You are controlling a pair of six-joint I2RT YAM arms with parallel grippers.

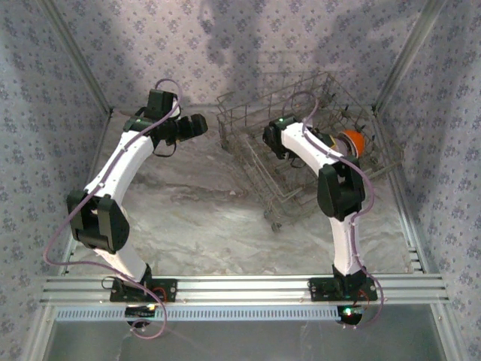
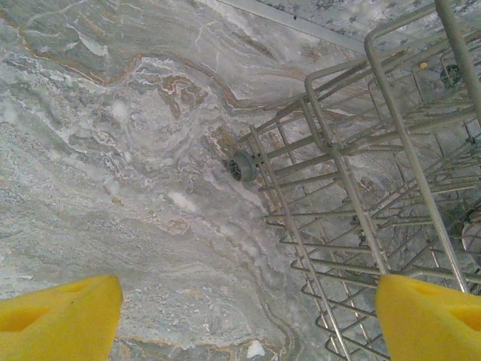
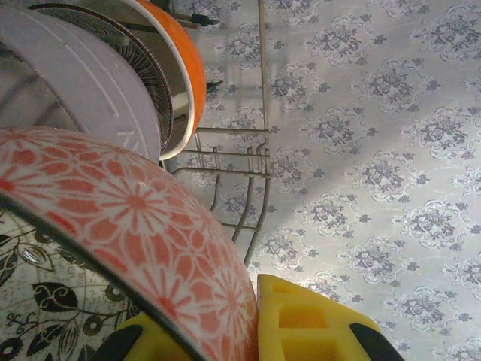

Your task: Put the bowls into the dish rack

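The grey wire dish rack [image 1: 248,120] sits tilted at the back of the table, with an orange bowl [image 1: 351,141] at its right end. My right gripper [image 3: 252,316] reaches into the rack and is shut on the rim of a pink flower-patterned bowl [image 3: 128,210], whose inside has black leaves. Behind it stand a lavender-grey bowl [image 3: 75,83] and the orange bowl [image 3: 184,68] on edge. My left gripper [image 2: 248,323] hangs open above the marble table, just left of the dish rack [image 2: 376,188], with nothing between its yellow fingers [image 2: 60,316].
A small grey wheel [image 2: 242,166] sticks out at the rack's near-left corner. Patterned walls [image 1: 45,113] close the table in on three sides. Bare marble tabletop [image 1: 203,218] lies between the two arms. The rack's wire side [image 3: 263,150] stands close to the right gripper.
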